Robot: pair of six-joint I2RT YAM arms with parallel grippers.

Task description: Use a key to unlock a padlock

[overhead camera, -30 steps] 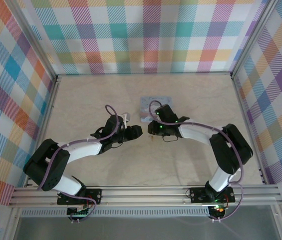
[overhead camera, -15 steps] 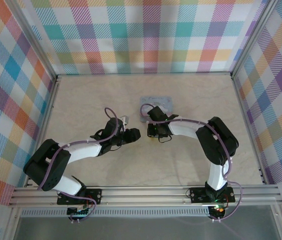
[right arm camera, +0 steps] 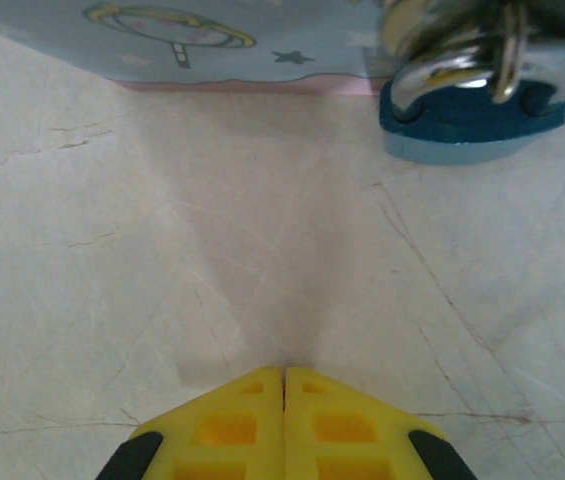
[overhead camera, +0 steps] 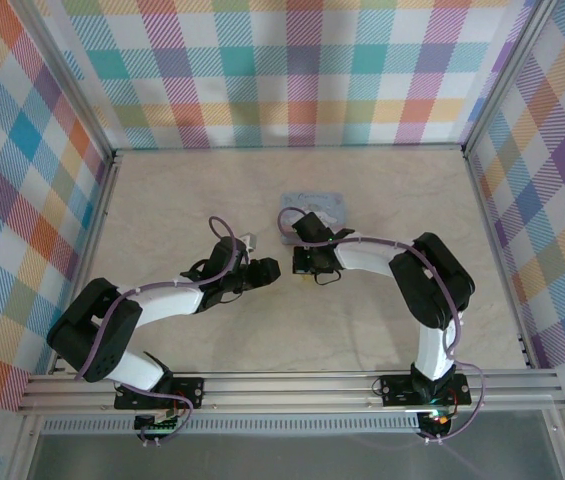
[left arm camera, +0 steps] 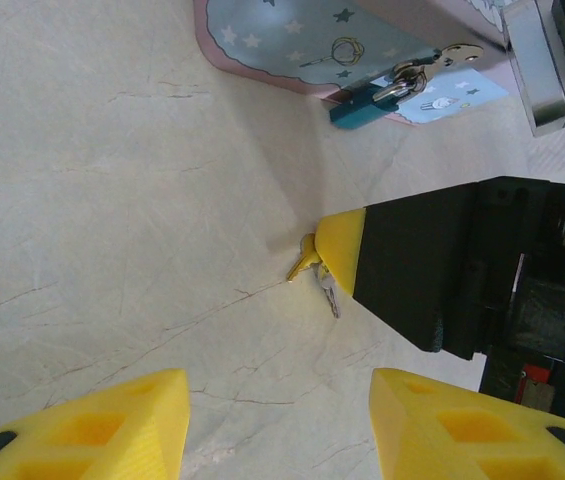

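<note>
My right tool (right arm camera: pixel 284 385) has its fingers pressed together, tips down on the counter (left arm camera: pixel 112 200); I judge it came down there to pick up the key (left arm camera: pixel 328 292), which lies right at that tip as a small silvery sliver with a brassy bit beside it; whether any of it is nipped between the fingers I cannot tell, since the wrist view shows them meeting with nothing between. My left tool (left arm camera: pixel 277 420) waits a little way off with its fingers wide apart and nothing in them, pointed at the key and the lock; I take it as held ready to steady the lock.

Just beyond the right tool is the padlock (right arm camera: pixel 472 125), its dark-blue body lying on the counter at the edge of the pale blue tin (left arm camera: pixel 282 40), its shackle hooked through the tin's metal hasp and looking closed; so the unlocking is not yet done.

What stands in the way, as I judge it: the key lies flat on a hard counter, awkward to lift; the lock hangs loose from the tin and may swing when pushed.
</note>
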